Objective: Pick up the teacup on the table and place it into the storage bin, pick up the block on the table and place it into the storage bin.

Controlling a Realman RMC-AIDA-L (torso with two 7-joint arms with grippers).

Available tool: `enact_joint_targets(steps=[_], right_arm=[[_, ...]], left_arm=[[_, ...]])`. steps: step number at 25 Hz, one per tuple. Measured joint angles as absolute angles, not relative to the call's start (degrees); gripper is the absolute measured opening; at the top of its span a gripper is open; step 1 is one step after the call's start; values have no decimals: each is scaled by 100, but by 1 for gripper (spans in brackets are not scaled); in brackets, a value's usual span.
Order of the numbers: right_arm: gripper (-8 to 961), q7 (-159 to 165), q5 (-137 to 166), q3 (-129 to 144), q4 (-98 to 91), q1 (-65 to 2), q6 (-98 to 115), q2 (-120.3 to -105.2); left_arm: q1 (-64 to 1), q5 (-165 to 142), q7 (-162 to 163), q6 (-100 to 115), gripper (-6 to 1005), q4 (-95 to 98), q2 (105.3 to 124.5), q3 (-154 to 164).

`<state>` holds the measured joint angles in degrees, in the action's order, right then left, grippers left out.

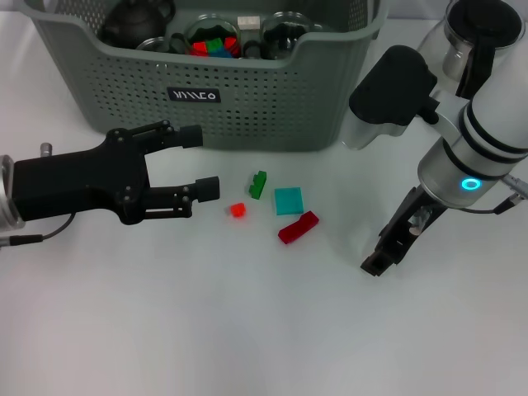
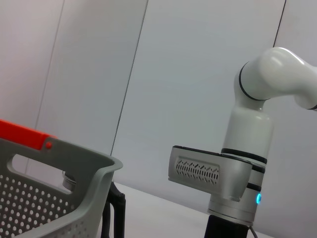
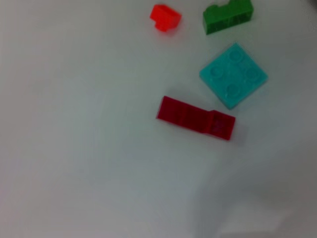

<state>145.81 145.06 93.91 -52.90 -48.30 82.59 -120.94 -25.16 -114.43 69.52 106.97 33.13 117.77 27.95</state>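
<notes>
Sitting on the white table (image 1: pixel 165 330) in front of the storage bin (image 1: pixel 247 99) are four small blocks: a tiny red-orange block (image 1: pixel 238 209), a green block (image 1: pixel 258 184), a flat teal block (image 1: pixel 289 200) and a long dark red block (image 1: pixel 298 228). They lie close together, and the teal one almost touches the dark red one. No teacup shows on the table; dark cups and more coloured blocks already sit inside the bin. The left gripper (image 1: pixel 200 162) is held well above the table just left of the blocks, with its two black fingers (image 1: pixel 190 134) wide apart and nothing between them. The right gripper (image 1: pixel 388 247) points down at the table, off to the right of the blocks, and I cannot tell if its fingers are apart or together. The blocks look like hard plastic, so they should be light and stiff and will not squash or break. They are smooth, so they may slip or skid away if pushed. The dark red block looks best to take across its two long sides, near the middle. The tiny one could pop out easily.
</notes>
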Motion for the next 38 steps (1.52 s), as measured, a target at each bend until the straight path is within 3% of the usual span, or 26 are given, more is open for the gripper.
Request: enact_joint_targets(steps=[10, 20, 31, 38], right_arm=[[438, 14581, 14454, 9421, -5293, -4810, 8270, -12086], [438, 14113, 14208, 8114, -6151, -4469, 8908, -12044], [438, 11561, 11239, 4969, -6675, -3648, 10442, -11981], [438, 10428, 9581, 4284, -6443, -3353, 10807, -11995]], left_arm=[[-2514, -11443, 6952, 10696, 861, 3313, 11777, 2795], [-2486, -11444, 6952, 10739, 861, 3313, 11769, 2702], [-2516, -11444, 7004, 10740, 861, 3321, 11732, 2552], [-2362, -11490, 6975, 10753, 861, 3374, 11536, 2163]])
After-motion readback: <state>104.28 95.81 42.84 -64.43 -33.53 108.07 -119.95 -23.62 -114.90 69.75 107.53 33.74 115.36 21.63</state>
